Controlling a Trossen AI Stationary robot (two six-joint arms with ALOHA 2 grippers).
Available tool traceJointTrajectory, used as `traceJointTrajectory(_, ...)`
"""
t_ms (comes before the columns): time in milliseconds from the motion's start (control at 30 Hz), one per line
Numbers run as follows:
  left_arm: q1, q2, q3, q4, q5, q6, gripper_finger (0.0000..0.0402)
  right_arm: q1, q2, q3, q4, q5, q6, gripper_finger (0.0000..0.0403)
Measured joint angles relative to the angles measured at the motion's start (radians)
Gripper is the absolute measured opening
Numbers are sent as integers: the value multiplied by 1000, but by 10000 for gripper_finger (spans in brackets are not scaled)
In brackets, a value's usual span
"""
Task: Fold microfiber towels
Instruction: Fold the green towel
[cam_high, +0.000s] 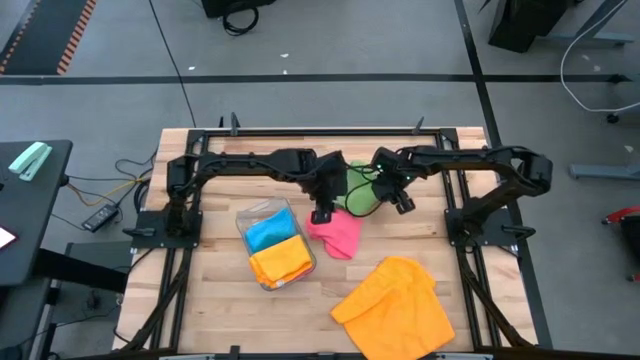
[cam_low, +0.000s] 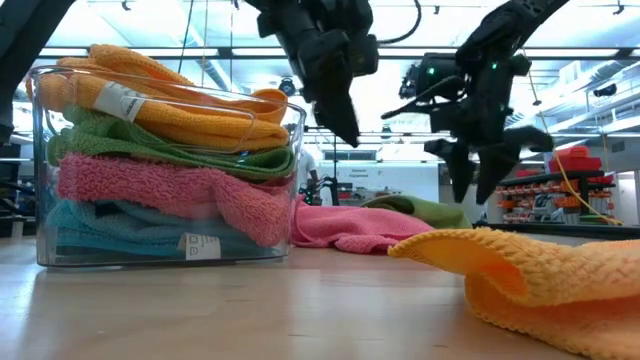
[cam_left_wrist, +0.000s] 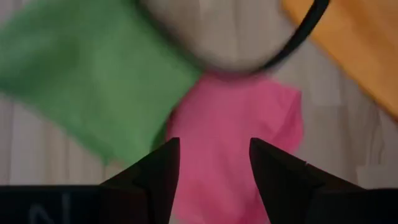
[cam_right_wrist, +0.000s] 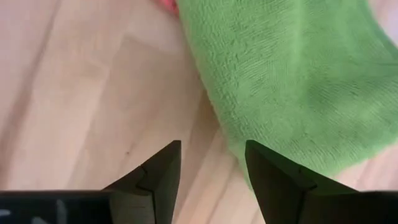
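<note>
1. Your left claw (cam_high: 322, 214) hangs released, gripping nothing, above the crumpled pink microfiber towel (cam_high: 337, 233) lying mid-surface: move it back left, away from the towel.
2. Your right claw (cam_high: 400, 202), also released and empty, hovers beside the rumpled green microfiber towel (cam_high: 358, 197); bring it in to grasp the edge.

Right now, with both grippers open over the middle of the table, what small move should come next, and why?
Probably move the right gripper onto the green towel's edge while the left backs off. The left fingers are open with nothing held, directly above the unfolded pink cloth. The right gripper hovers open beside the green towel.
</note>
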Motion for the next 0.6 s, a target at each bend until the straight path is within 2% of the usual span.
traceJointTrajectory(167, 20, -30, 14, -121, -60, -57, 181, 5, -72, 7, 9, -63, 214, 185)
traceJointTrajectory(267, 26, -72, 3, -122, -125, -62, 165, -8, -102, -32, 76, -76, 289, 183)
traceJointTrajectory(367, 24, -106, -33, -106, -161, -68, 148, -38, -113, -80, 208, -80, 391, 183)
traceJointTrajectory(500, 11, -122, -56, -110, -160, -122, 130, -103, -96, -94, 408, -81, 524, 182)
traceJointTrajectory(600, -6, -128, -57, -141, -157, -149, 123, -178, -44, -69, 443, -128, 580, 182)
